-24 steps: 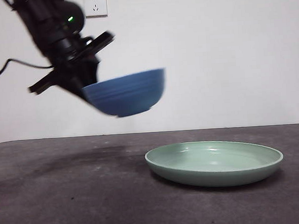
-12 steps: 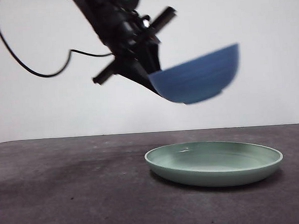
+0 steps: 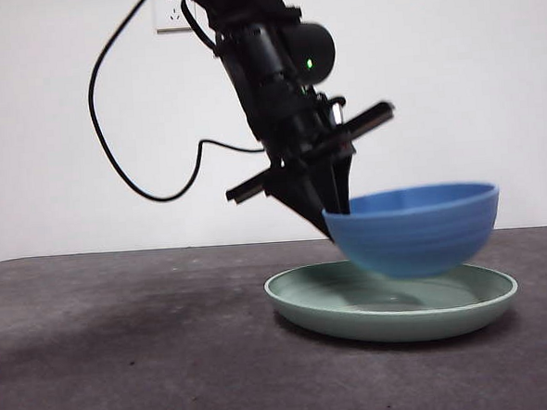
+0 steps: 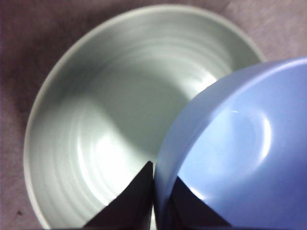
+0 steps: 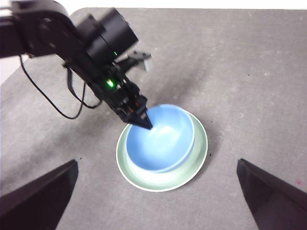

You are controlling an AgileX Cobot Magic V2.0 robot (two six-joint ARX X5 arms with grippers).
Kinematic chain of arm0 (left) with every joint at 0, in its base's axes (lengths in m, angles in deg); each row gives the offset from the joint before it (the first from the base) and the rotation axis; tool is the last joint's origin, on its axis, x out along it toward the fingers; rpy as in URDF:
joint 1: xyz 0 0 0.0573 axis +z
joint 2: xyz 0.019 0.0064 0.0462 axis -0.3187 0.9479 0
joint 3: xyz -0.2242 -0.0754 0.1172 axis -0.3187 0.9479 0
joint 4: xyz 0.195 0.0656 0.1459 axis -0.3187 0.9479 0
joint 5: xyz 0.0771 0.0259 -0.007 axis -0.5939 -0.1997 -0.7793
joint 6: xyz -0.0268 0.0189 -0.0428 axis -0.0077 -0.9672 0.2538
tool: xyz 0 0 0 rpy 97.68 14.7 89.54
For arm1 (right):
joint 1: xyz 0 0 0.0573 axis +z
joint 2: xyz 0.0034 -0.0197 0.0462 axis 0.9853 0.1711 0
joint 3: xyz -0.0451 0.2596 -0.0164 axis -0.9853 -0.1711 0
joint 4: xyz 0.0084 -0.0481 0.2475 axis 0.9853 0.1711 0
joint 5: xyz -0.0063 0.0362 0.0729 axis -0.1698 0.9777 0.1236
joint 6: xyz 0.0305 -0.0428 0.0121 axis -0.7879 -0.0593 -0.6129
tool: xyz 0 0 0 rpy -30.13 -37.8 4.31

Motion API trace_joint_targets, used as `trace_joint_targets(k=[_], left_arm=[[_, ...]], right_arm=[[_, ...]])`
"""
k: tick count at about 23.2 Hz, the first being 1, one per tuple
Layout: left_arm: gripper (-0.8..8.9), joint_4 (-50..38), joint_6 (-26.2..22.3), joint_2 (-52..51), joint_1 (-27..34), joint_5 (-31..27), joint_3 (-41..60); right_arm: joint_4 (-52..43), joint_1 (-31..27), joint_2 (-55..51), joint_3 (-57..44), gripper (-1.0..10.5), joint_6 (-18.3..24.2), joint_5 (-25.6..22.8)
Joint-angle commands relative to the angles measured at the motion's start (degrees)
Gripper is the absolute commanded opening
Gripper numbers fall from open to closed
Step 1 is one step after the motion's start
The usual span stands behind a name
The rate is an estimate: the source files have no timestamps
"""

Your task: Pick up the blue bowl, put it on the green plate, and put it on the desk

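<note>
The blue bowl point(image 3: 414, 229) hangs level just above the green plate point(image 3: 302, 299), over its middle. My left gripper point(image 3: 335, 218) is shut on the bowl's near-left rim, one jaw inside and one outside, as the left wrist view shows point(image 4: 158, 191). In that view the bowl point(image 4: 240, 153) covers part of the plate point(image 4: 110, 120). The right wrist view looks down from high up on the bowl point(image 5: 160, 136), the plate point(image 5: 199, 158) and the left gripper point(image 5: 143, 122). My right gripper point(image 5: 158, 203) is open, far above the desk point(image 3: 125, 363).
A wall socket point(image 3: 171, 14) sits on the white wall behind. A black cable point(image 3: 137, 176) loops down from the left arm. Bare desk lies to the left of the plate point(image 3: 105, 336) and all round it in the right wrist view point(image 5: 249, 72).
My left gripper has carried the bowl from high on the left, rightward and down, to just above the plate. The bowl has gone from tilted to level.
</note>
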Motion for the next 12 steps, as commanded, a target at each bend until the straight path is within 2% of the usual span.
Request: trace_joint_targets(k=[1,4,7,12], left_arm=[[0.09,-0.35,-0.74,2.58,-0.44,-0.02,-1.70],[0.09,-0.39,-0.70,2.93,-0.02,-0.42,-1.68],[0.09,0.48,-0.72,2.95,0.09,-4.63,-1.68],[0.09,0.85,-0.66,5.25,0.13,-4.66,-1.68]], right_arm=[[-0.37,0.20,0.17,1.05,6.9,0.44,0.07],[-0.44,0.20,0.17,1.05,6.9,0.46,0.07],[-0.44,0.20,0.17,1.05,6.9,0.48,0.04],[-0.44,0.20,0.17,1.05,6.9,0.48,0.04]])
